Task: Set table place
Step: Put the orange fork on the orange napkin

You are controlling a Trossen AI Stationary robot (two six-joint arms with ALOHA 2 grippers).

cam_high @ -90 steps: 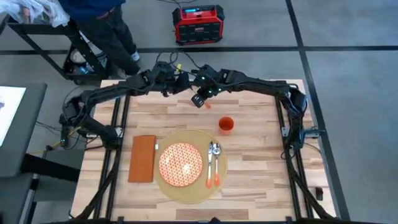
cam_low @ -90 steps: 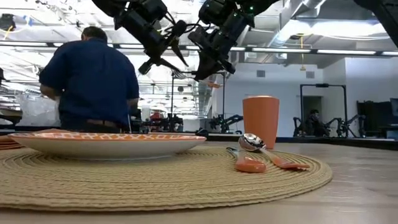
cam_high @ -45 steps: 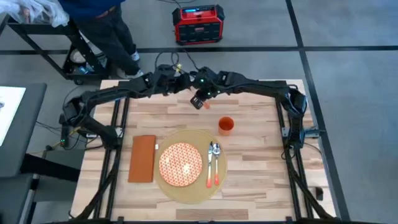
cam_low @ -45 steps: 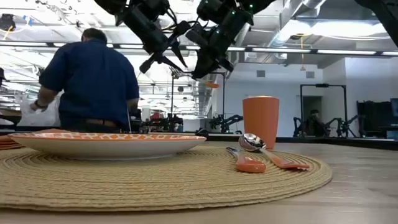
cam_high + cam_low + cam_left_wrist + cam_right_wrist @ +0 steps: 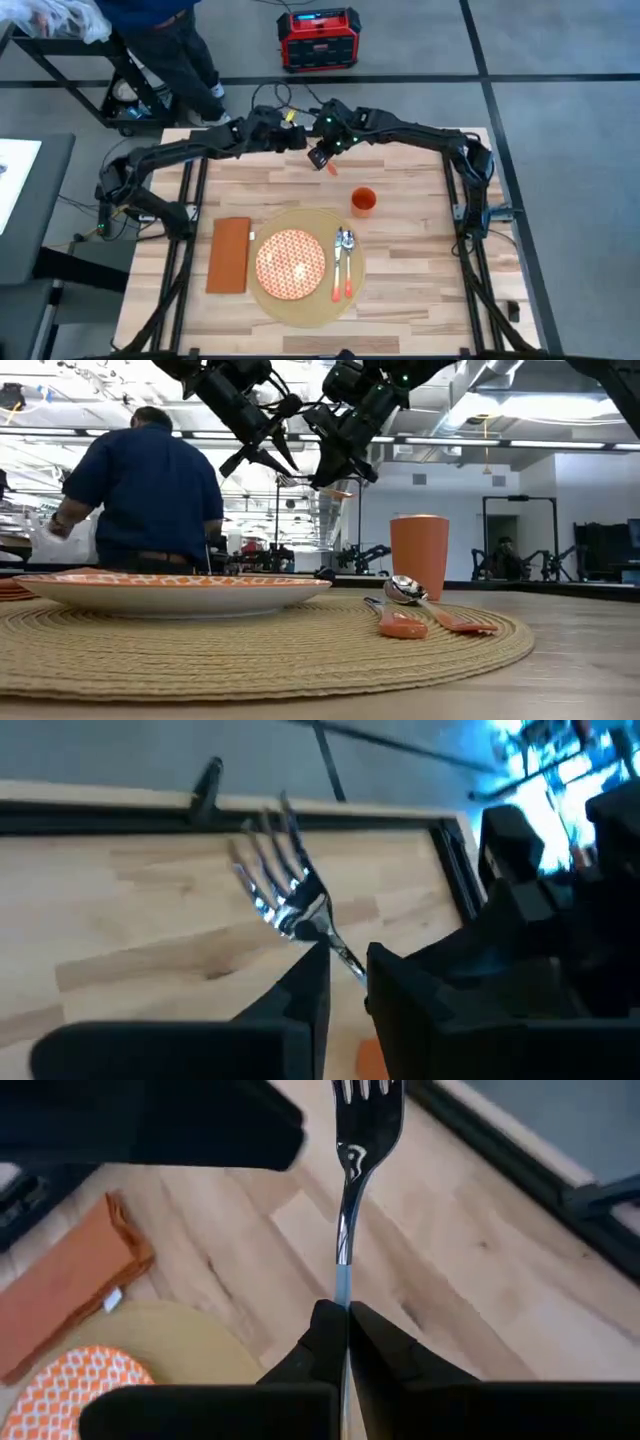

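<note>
Both arms meet above the far middle of the worktop [image 5: 400, 290], in the upper centre of the high view; the right gripper [image 5: 345, 1342] is closed on the stem of a fork [image 5: 352, 1155], tines pointing away from the wrist; the left gripper [image 5: 345, 978] is clamped on the same fork's neck, just below the tines. From above, the fork is almost wholly hidden by the two wrists; only an orange handle tip [image 5: 332, 168] peeks out beneath them. In the low view the arms are cut off by the top edge, and the fork is hard to pick out against the ceiling lights.

The round tan placemat [image 5: 325, 305] lies at lower centre of the high view, carrying an orange-and-white plate [image 5: 290, 264] and, at its right, two orange-handled utensils [image 5: 342, 265] side by side; one is a spoon, the other unclear. A rust napkin [image 5: 229, 256] lies just left of the placemat; an orange cup [image 5: 363, 202] stands above it to the right. A person [image 5: 145, 485] stands beyond the worktop, back turned, legs hidden by the plate.
</note>
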